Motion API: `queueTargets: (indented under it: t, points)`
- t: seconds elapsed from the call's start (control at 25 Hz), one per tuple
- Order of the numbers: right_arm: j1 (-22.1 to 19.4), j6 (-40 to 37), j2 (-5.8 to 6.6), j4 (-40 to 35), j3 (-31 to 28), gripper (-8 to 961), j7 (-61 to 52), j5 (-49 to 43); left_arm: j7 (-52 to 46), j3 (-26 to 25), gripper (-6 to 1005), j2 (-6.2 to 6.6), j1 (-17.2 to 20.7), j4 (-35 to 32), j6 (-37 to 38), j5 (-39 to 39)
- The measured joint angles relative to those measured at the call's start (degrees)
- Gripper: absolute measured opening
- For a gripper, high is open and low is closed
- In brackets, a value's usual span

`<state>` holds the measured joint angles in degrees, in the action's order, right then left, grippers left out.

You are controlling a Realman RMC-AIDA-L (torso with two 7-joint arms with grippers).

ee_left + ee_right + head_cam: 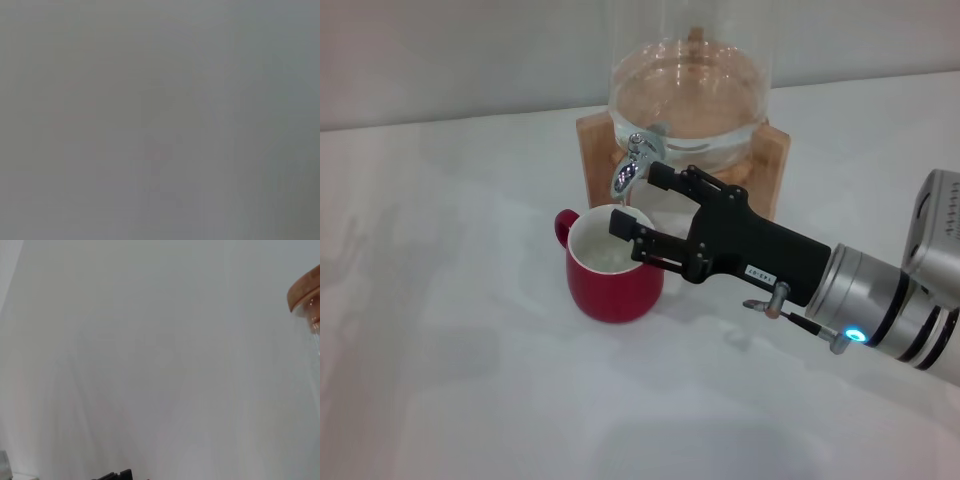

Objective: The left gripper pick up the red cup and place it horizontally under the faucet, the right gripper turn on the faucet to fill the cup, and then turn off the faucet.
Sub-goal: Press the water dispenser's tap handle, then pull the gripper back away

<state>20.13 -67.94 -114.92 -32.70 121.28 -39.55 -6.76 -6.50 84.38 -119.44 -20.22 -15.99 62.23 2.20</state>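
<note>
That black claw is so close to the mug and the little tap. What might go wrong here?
The right end effector sits open between the faucet and the red cup, one finger over the cup's rim; a small slip might nudge the cup out from under the spout, so water would land on the table. It might also miss the short lever.

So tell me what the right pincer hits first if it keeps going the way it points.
Probably the faucet. The right pincer points up-left, its upper finger right beside the tap, its lower one over the cup rim. Depth is unclear, so it might pass in front instead.
</note>
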Motion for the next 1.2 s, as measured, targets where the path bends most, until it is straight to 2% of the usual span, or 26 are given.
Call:
queueTargets:
  t: [1.2]
  points:
    - [-0.09, 0.30, 0.50, 0.25, -1.48, 868, 0.00, -0.10, 0.00, 0.00, 890, 0.00, -0.26, 0.00, 0.00, 0.00]
